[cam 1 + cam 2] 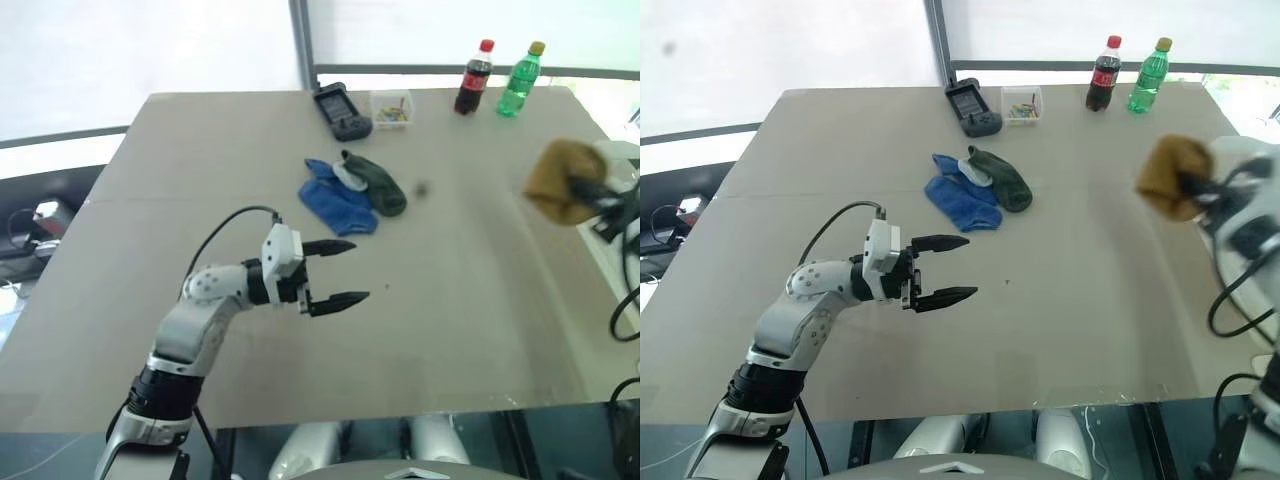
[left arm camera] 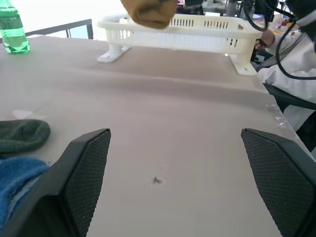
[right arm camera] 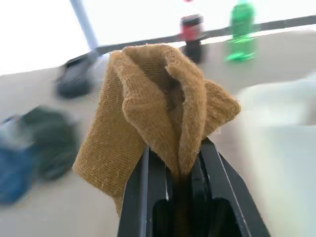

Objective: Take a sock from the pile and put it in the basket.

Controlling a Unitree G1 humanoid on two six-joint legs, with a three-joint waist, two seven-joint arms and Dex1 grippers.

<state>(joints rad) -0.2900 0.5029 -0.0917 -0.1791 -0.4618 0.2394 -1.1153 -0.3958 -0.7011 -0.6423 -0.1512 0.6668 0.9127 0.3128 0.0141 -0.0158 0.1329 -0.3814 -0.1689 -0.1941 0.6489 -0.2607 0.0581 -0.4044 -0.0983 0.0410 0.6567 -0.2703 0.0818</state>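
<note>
My right gripper is shut on a mustard-yellow sock, which hangs folded and raised above the table's right side. The white slatted basket stands on the table at its right edge, and the sock shows in front of its rim. On the table's far middle lies the pile: blue socks with a dark green-grey sock against them. My left gripper hovers over the table just short of the pile, pointing right, open with nothing between its fingers.
A cola bottle and a green bottle stand at the table's far right. A dark handheld device and a small clear box of coloured bits lie at the far middle. A person's white sleeve is beside the basket.
</note>
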